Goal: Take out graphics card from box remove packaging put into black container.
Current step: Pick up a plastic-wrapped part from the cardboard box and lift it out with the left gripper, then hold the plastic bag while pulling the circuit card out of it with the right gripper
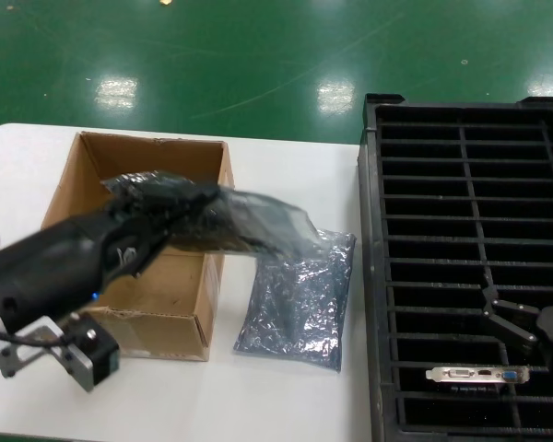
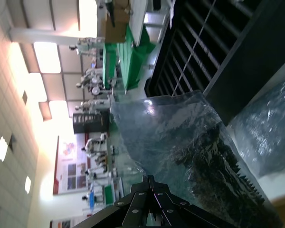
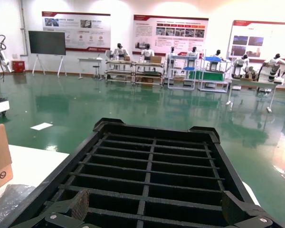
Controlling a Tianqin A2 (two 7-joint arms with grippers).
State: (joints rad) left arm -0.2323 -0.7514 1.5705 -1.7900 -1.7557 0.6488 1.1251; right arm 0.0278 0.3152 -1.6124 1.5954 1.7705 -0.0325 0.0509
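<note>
My left gripper (image 1: 170, 214) is shut on the edge of the packaging (image 1: 244, 221), a crinkly grey bag that hangs over the right side of the brown box (image 1: 78, 166). In the left wrist view the closed jaws (image 2: 149, 181) pinch the bag (image 2: 180, 128), and the dark graphics card (image 2: 213, 166) shows through it. An empty bag (image 1: 300, 299) lies flat on the table beside the box. The black container (image 1: 378, 276) stands at the right, with a bare card's silver bracket (image 1: 477, 374) in a near slot. My right gripper (image 1: 500, 311) hovers open above those slots, nothing between its fingers (image 3: 79, 205).
The white table (image 1: 286, 396) ends just past the box's far side, with green floor beyond. The container's slotted ribs (image 3: 152, 161) fill the right wrist view. The box corner (image 3: 0, 156) and the flat bag (image 3: 9, 199) lie off to one side there.
</note>
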